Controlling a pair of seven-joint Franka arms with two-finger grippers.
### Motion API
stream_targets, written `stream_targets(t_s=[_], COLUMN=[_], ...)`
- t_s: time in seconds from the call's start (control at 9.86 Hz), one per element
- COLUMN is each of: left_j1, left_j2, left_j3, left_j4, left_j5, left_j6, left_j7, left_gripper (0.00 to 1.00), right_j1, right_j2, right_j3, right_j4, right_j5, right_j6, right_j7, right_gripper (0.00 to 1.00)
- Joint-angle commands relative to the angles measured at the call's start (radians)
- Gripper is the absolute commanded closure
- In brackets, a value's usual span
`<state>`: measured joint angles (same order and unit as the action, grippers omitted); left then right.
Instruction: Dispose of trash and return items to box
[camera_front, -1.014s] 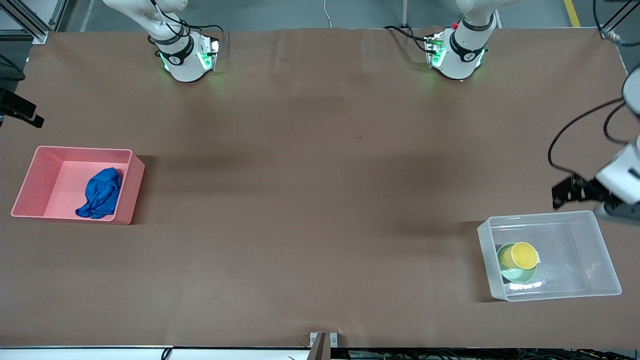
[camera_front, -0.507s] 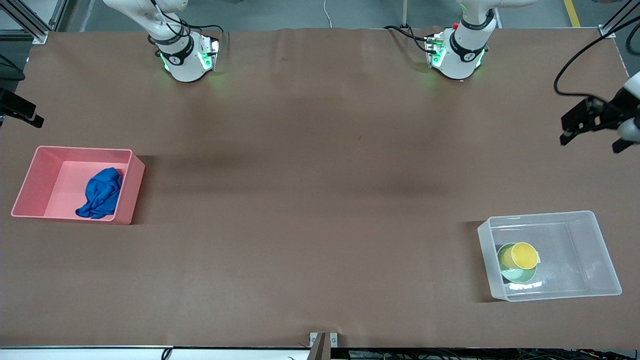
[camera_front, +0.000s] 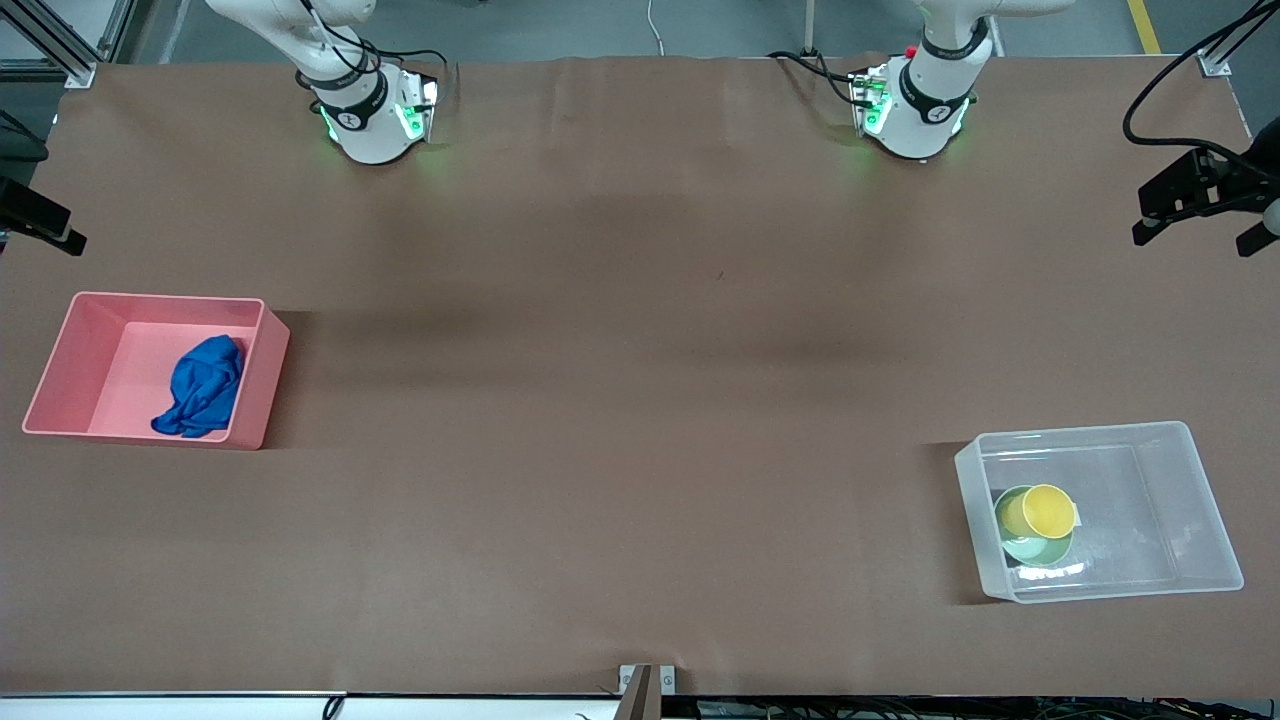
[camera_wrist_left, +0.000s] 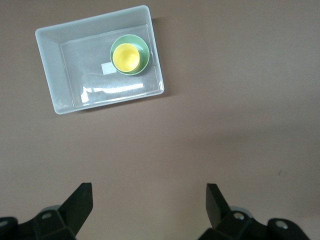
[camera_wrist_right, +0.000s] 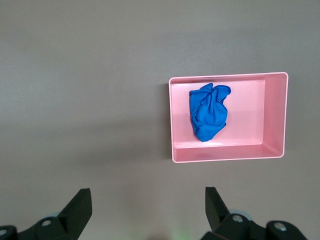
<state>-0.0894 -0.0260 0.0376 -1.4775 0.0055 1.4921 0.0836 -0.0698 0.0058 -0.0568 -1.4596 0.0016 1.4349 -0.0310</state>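
Brown bench (camera_front: 640, 400): cup (camera_front: 1047, 510) in bowl (camera_front: 1035, 545) inside clear box (camera_front: 1210, 520), rag (camera_front: 200, 388) in pink bin (camera_front: 60, 350). Left pincer (camera_front: 1195, 215) gapes above bench edge, box well apart; right pincer (camera_wrist_right: 147, 210) gapes high over bin.

Pink bin (camera_front: 262, 345) near my right arm's end of the table (camera_front: 640, 400), brown paper covering all of it, small metal bracket (camera_front: 647, 680) at its near edge
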Motion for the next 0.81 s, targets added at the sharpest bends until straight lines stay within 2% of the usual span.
stream_targets(t_s=[0.0,0.2,0.71], left_j1=[-0.061,-0.026,-0.024], left_j2=[-0.003,-0.003,0.001], left_j3=[0.036,0.03,0.018], left_j4=[-0.02,-0.02,-0.033], left_j5=[-0.002,-0.004,0.001], left_j6=[-0.033,-0.033,-0.027], left_j7=[-0.05,-0.047,-0.05], left_gripper=[0.0,0.0,0.0], right_j1=[-0.002,-0.002,-0.002], right_j2=[-0.012,-0.012,-0.012], right_j3=[0.003,0.003,0.003], right_j4=[-0.01,-0.01,-0.01], right_j5=[-0.015,-0.014,-0.014], right_j6=[-0.001,-0.002,-0.002], right_j7=[0.002,0.003,0.003], right_gripper=[0.0,0.0,0.0])
